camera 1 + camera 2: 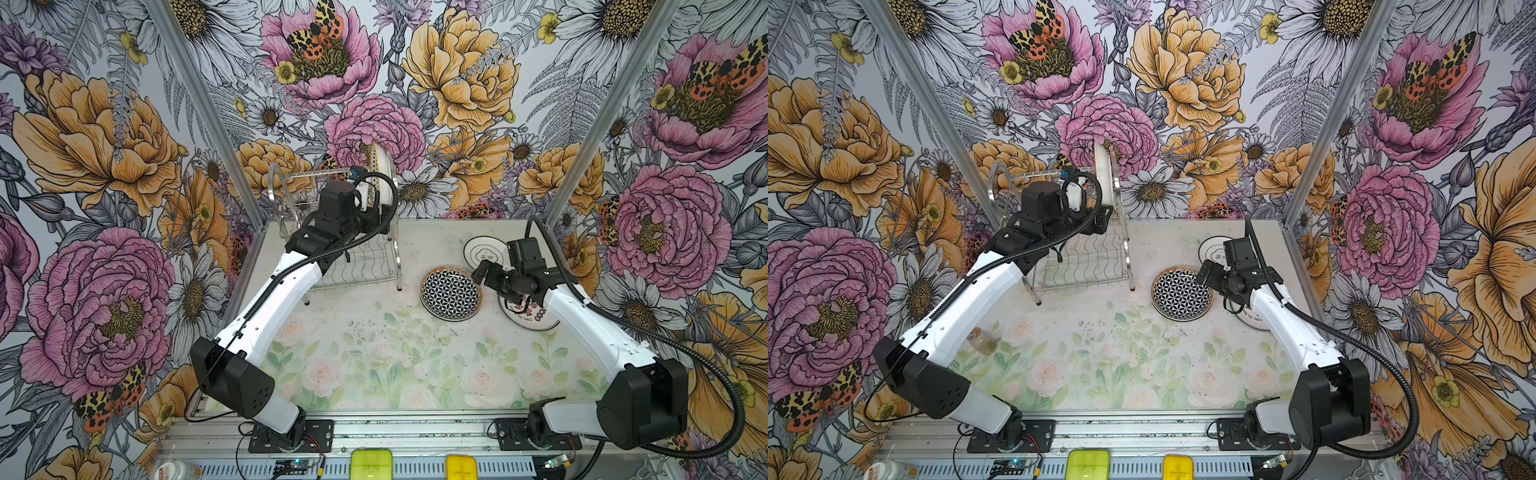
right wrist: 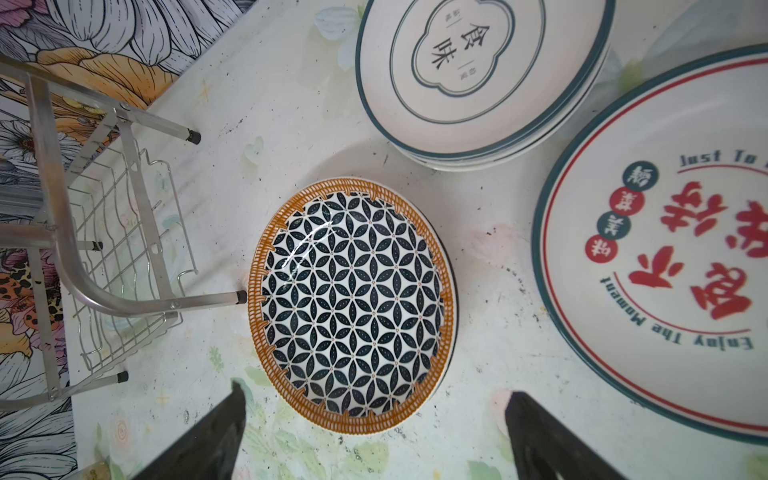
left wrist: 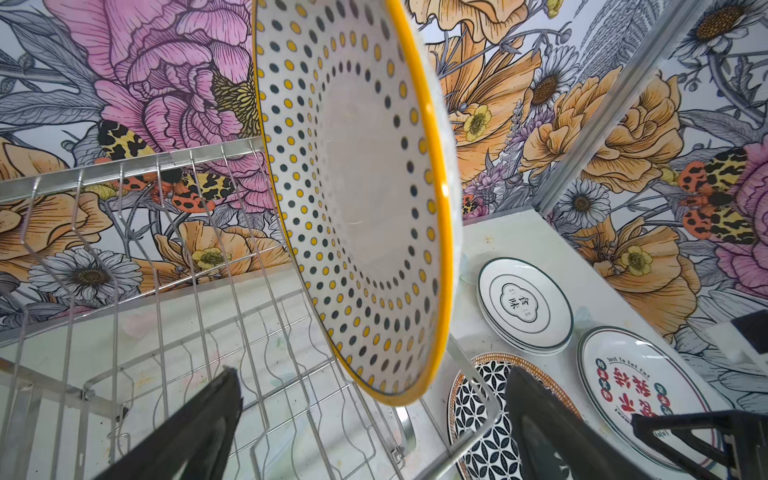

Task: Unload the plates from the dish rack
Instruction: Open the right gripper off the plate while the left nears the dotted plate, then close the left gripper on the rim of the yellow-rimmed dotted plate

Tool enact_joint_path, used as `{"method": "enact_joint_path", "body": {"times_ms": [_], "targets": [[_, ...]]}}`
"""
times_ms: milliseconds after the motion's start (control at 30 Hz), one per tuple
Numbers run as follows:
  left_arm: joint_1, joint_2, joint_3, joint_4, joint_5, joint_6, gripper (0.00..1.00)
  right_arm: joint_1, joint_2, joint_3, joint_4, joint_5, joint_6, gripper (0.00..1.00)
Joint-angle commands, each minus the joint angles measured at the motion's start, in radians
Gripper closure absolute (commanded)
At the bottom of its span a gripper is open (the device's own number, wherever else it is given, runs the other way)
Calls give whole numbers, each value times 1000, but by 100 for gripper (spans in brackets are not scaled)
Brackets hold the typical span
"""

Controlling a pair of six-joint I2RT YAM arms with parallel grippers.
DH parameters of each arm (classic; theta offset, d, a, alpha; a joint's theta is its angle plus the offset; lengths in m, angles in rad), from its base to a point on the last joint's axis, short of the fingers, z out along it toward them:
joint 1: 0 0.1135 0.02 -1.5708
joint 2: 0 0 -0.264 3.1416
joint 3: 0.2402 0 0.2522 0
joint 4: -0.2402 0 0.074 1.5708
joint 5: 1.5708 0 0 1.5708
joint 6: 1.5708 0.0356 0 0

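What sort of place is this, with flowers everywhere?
Likely a robot test booth, not a kitchen: two arms bolted to a metal rail, flowered panels walling in a small table, and a dish rack.

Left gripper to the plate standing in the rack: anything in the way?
Nothing visible between the open left gripper and the dotted plate. The end frame of the dish rack passes close by the plate's lower edge, near one finger.

A plate (image 1: 384,174) stands in the dish rack (image 1: 357,266); stacks (image 1: 451,293), seemingly, rightward.
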Motion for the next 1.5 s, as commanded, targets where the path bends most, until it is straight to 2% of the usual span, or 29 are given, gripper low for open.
{"method": "enact_joint_path", "body": {"times_ms": [0,133,367,1067,1467], "targets": [[4,16,38,33,54,26,1,-13,-24,-2,1,-17,-19,1],[4,41,59,34,62,50,5,-19,-26,-5,3,-23,-22,1],[22,79,92,34,57,59,22,-28,-32,-17,2,-25,-37,1],[24,122,99,68,79,115,65,-53,-45,-15,1,-60,-62,1],[25,121,81,98,102,137,80,-76,-50,-25,0,-115,-74,1]]}}
